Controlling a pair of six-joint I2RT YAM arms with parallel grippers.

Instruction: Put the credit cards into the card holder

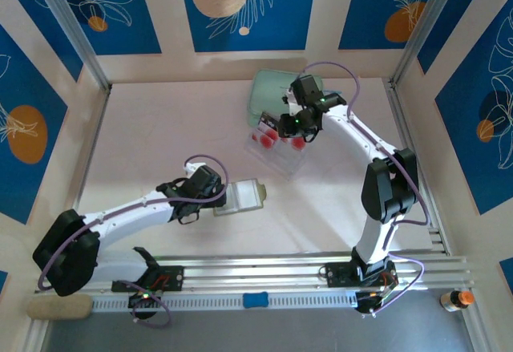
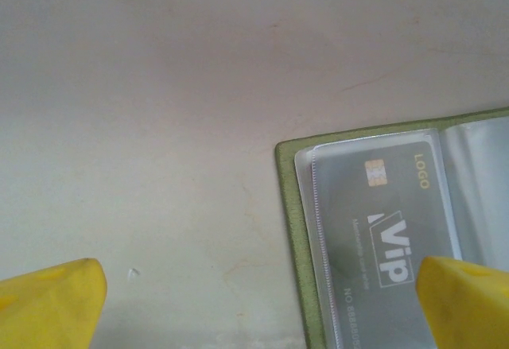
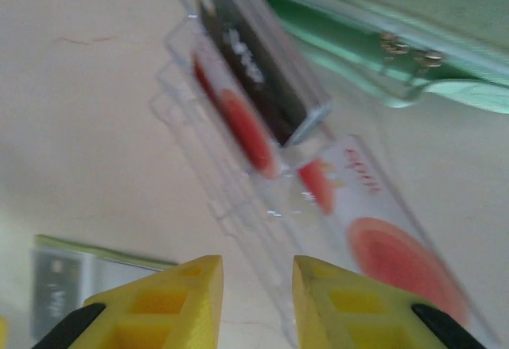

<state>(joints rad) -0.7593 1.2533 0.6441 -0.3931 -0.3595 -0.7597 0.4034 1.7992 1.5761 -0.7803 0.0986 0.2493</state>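
Note:
The card holder [image 1: 247, 195] lies open on the table, olive-edged, with a grey card in its clear pocket [image 2: 374, 230]. My left gripper [image 1: 220, 200] hovers at its left end, open, its yellow fingertips [image 2: 56, 301] spread wide over the holder's edge and bare table. Several credit cards [image 1: 261, 138] with red circles stand and lie in a clear plastic tray [image 1: 276, 158]. My right gripper [image 1: 293, 130] hangs over that tray. In the right wrist view its jaws [image 3: 256, 273] stand narrowly open with nothing between them, just short of the cards [image 3: 398, 246].
A mint-green zip case [image 1: 268, 95] lies right behind the tray [image 3: 231, 198], close to my right gripper. The card holder's corner [image 3: 71, 277] shows at the lower left of the right wrist view. Walls enclose the table on three sides.

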